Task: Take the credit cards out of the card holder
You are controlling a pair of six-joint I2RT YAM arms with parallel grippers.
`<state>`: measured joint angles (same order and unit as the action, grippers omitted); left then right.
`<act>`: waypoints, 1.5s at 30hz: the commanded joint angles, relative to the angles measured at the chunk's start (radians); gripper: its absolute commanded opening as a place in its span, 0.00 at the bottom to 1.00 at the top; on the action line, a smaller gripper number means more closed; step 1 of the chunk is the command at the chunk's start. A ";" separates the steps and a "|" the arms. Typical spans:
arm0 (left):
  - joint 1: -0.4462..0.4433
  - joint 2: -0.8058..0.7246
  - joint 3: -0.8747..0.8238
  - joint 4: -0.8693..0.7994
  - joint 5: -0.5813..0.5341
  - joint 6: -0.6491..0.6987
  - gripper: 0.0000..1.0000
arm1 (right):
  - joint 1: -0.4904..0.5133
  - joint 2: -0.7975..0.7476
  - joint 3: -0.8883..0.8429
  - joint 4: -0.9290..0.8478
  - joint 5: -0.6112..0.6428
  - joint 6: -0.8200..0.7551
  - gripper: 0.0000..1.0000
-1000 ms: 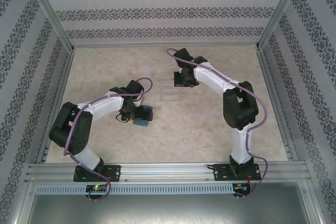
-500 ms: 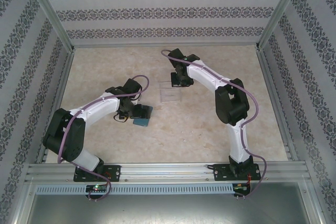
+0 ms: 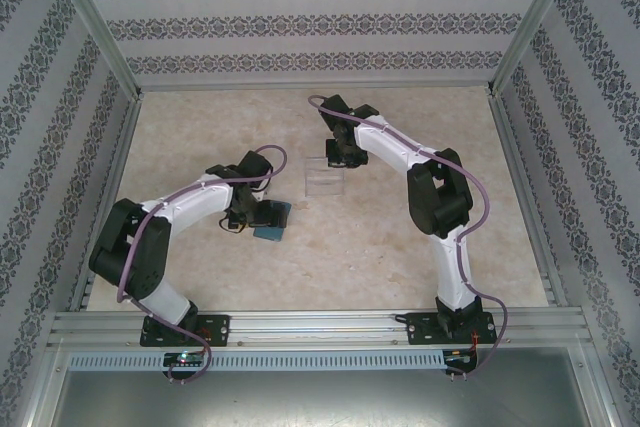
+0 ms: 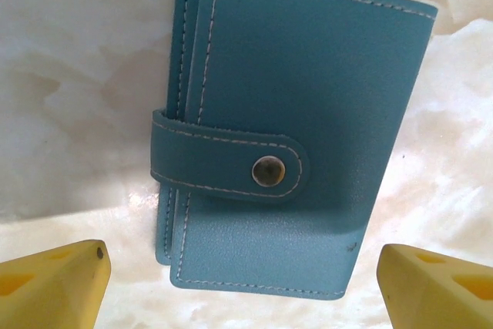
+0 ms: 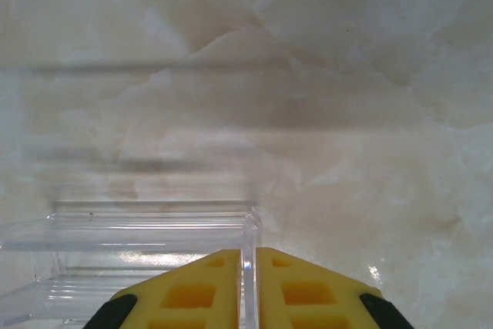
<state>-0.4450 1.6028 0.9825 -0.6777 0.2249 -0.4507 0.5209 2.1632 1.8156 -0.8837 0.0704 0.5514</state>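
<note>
Teal-blue card holder (image 4: 285, 113), edged with pale stitching, is being seen lying flat and folded shut on the marbled table (image 3: 400, 237), left of centre in the top view (image 3: 271, 221). Its side tab (image 4: 208, 161) is being wrapped over the front cover and fastened there by a plain round metal snap (image 4: 269, 171). The holder is being straddled from above by the left gripper (image 4: 240, 267), whose yellow fingers (image 4: 54, 287) are being held wide apart, one at each side of the holder's near end, with nothing clamped between them. The left arm (image 3: 190, 202) is being bent at the elbow and reached inward from the left, its wrist turned down over the holder. Just beyond, a clear tray (image 3: 322, 183) is being pinched by the right gripper (image 5: 248, 256): one thin wall of the tray is being clamped between the nearly closed yellow fingers. The right arm (image 3: 400, 152) is being stretched forward and leftward, its elbow raised.
</note>
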 commanded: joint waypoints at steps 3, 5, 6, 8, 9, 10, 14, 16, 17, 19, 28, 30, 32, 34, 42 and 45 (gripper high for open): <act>0.003 0.030 0.050 -0.033 0.001 0.014 0.90 | -0.002 -0.037 -0.028 -0.005 0.001 0.035 0.19; 0.003 0.044 0.064 -0.040 -0.002 0.021 0.89 | -0.002 -0.054 -0.037 -0.005 -0.001 0.040 0.23; 0.004 0.051 0.071 -0.042 -0.004 0.024 0.89 | -0.002 -0.064 -0.041 -0.006 -0.003 0.041 0.24; 0.005 0.066 0.084 -0.042 -0.003 0.034 0.87 | -0.002 -0.096 -0.052 -0.003 -0.009 0.041 0.26; 0.006 0.074 0.092 -0.044 -0.004 0.039 0.86 | -0.002 -0.111 -0.057 -0.001 -0.014 0.041 0.28; 0.007 0.087 0.102 -0.047 -0.007 0.044 0.85 | -0.003 -0.132 -0.068 0.003 -0.020 0.038 0.29; 0.011 0.138 0.136 -0.067 -0.024 0.067 0.79 | -0.001 -0.211 -0.106 -0.001 -0.030 0.031 0.32; 0.011 0.159 0.148 -0.079 -0.036 0.074 0.75 | -0.001 -0.249 -0.127 -0.003 -0.028 0.028 0.33; 0.012 0.167 0.152 -0.083 -0.042 0.076 0.72 | 0.000 -0.270 -0.142 -0.001 -0.028 0.028 0.33; 0.011 0.178 0.153 -0.087 -0.036 0.080 0.65 | 0.002 -0.309 -0.169 0.000 -0.029 0.028 0.33; 0.000 0.133 0.092 -0.064 0.067 0.027 0.48 | 0.076 -0.475 -0.360 0.075 -0.104 0.075 0.33; -0.009 0.121 0.070 -0.045 0.085 0.003 0.46 | 0.106 -0.498 -0.404 0.103 -0.132 0.093 0.35; -0.018 0.113 0.050 -0.023 0.103 -0.020 0.45 | 0.138 -0.516 -0.450 0.139 -0.158 0.117 0.37; -0.028 0.107 0.030 0.000 0.122 -0.046 0.44 | 0.161 -0.528 -0.497 0.182 -0.192 0.142 0.40; -0.055 0.079 -0.032 0.102 0.208 -0.130 0.42 | 0.200 -0.509 -0.741 0.511 -0.400 0.280 0.47; -0.059 0.075 -0.057 0.145 0.243 -0.156 0.42 | 0.206 -0.477 -0.809 0.650 -0.466 0.321 0.49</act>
<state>-0.4797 1.6749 0.9649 -0.5838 0.3885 -0.5510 0.7162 1.6585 1.0550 -0.4301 -0.2832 0.7967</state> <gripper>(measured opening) 0.419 0.483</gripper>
